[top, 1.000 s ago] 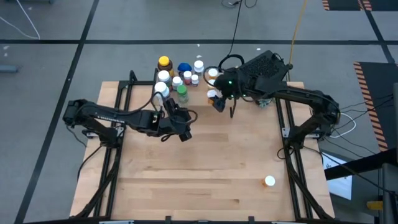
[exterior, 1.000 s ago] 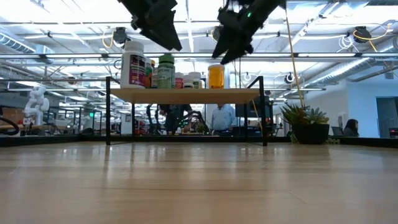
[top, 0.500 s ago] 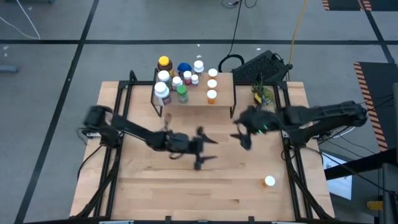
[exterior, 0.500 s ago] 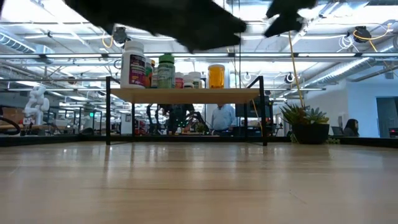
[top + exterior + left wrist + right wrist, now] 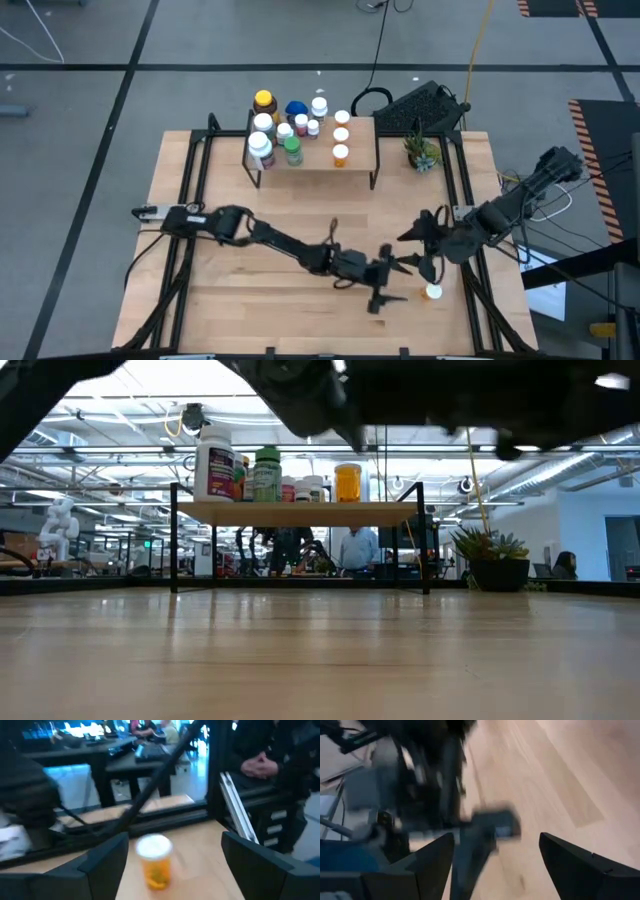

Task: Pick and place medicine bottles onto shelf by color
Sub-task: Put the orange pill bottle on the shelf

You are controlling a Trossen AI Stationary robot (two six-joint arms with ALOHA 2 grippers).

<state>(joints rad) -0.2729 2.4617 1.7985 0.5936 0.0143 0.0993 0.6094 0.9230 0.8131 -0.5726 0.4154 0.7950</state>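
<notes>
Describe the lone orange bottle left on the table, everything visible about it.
The orange bottle is a small translucent amber cylinder with a white cap, upright on the light-wood tabletop near its front right corner, apart from the shelf. Nothing touches it. The left gripper is open, with the bottle ahead between its fingers.

A lone white-capped bottle (image 5: 433,291) is seen near the table's (image 5: 250,320) right front edge, flanked by the left gripper (image 5: 385,283) and right gripper (image 5: 428,250) (both with fingers spread). Other bottles are grouped on the shelf (image 5: 355,160).

overhead looks down, low camera faces shelf (image 5: 297,513), wrists close
</notes>
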